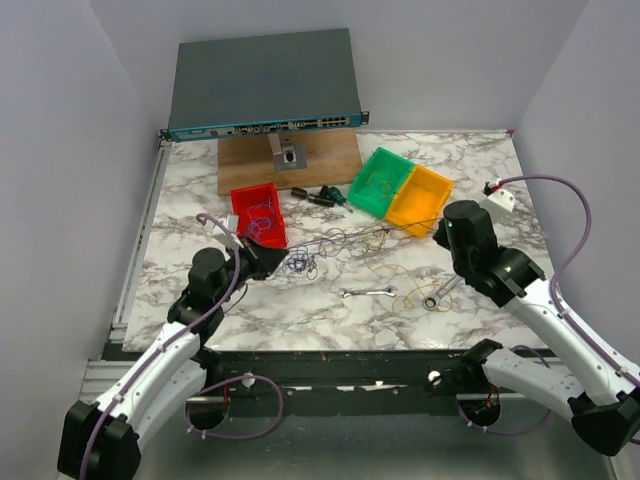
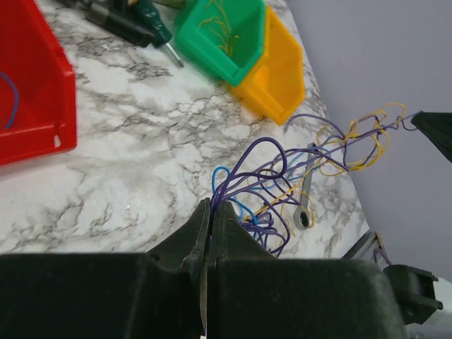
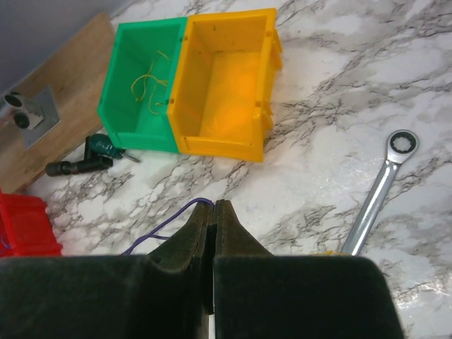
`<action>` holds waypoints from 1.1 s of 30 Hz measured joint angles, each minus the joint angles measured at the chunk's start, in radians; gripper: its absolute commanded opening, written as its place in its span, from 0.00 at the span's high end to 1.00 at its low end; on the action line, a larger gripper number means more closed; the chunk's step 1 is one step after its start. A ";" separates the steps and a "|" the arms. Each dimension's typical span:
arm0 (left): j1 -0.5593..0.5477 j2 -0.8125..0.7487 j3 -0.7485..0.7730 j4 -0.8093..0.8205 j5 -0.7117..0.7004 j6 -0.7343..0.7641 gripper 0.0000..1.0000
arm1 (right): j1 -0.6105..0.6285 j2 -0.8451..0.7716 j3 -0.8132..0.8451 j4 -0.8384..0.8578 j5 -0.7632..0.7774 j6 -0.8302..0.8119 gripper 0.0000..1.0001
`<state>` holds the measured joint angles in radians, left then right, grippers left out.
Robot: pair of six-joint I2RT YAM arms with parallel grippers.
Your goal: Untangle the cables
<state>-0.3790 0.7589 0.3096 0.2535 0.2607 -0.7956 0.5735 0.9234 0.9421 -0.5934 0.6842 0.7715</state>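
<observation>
Between my two pincers, above the middle of the marble table [image 1: 250, 310], the cables [image 2: 282, 176] form one loose knot of purple, blue and yellow strands. My left pincer [image 2: 211, 208] is closed on a bundle of purple and blue strands at the knot's near end. My right pincer [image 3: 213, 206] is closed on a single purple strand that leaves its tips toward the left.

Hazards, in my judgement:

1. Tightening. Both pincers grip the same knot. If the crossings are not free, a straight pull apart cinches the loops instead of opening them.
2. Slipping. The strands are very thin. The single purple strand can slide out of the right pincer under load, and the knot then drops back on the table.
3. Snagging. The ratchet wrench [image 2: 304, 194] lies under the strands; I cannot tell whether they touch it. A loop catching its head drags the wrench across the table.
4. Spilling. The yellow bin [image 3: 226, 78] and the green bin [image 3: 138, 85] stand near the right pincer. A wide sweep can knock them.
</observation>
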 measured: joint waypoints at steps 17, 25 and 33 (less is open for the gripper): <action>-0.003 -0.081 0.036 -0.162 -0.056 0.131 1.00 | -0.047 -0.092 -0.139 0.267 -0.333 -0.243 0.27; -0.183 -0.017 0.195 -0.201 -0.017 0.223 1.00 | -0.042 0.039 -0.270 0.456 -0.825 -0.303 0.09; -0.265 0.042 0.438 -0.340 -0.018 0.292 1.00 | 0.135 0.130 -0.294 0.692 -0.974 -0.355 0.04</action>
<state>-0.6437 0.8013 0.7479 -0.0868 0.2432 -0.5034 0.7090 1.0538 0.6479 0.0986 -0.2893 0.4164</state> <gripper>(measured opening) 0.014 0.969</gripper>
